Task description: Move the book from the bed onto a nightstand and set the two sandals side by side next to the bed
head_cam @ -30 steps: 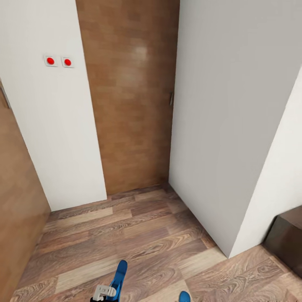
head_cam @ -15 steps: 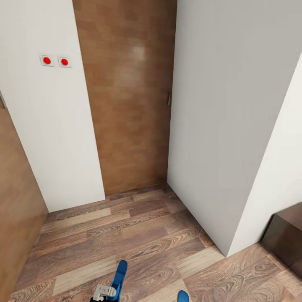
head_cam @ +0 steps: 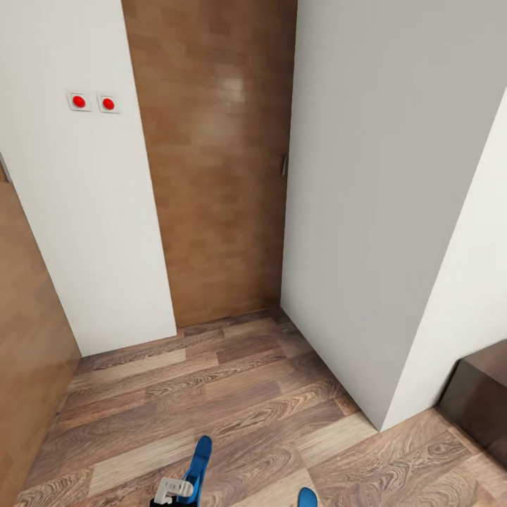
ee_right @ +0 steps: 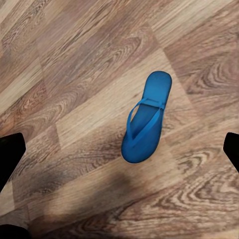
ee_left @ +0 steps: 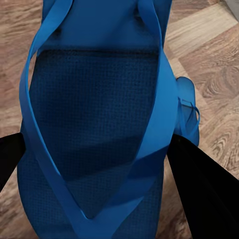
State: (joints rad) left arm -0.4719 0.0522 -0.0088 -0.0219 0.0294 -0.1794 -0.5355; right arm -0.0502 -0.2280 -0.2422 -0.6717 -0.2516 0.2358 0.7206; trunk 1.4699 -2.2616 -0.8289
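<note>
My left gripper (head_cam: 173,490) is shut on one bright blue sandal (head_cam: 199,456), which sticks up at the bottom edge of the head view. In the left wrist view this sandal (ee_left: 99,124) sits between the two black fingers (ee_left: 201,191), straps facing the camera. The second sandal (ee_right: 146,119) lies flat on the wood floor, straps up, below my open right gripper (ee_right: 119,157), which hovers well above it. Its tip also peeks in as a blue sandal end (head_cam: 307,498). A corner of a dark brown nightstand (head_cam: 479,398) shows at the lower right. The bed and the book are out of view.
A brown door (head_cam: 218,162) stands straight ahead in a narrow recess between white walls (head_cam: 380,197). Two red switches (head_cam: 93,103) sit on the left wall. Another brown panel (head_cam: 24,338) runs along the far left. Wood-plank floor (head_cam: 211,380) stretches ahead.
The whole head view shifted slightly between one second ago and half a second ago, so the camera moved. Since then nothing has changed, and the left gripper still holds the sandal.
</note>
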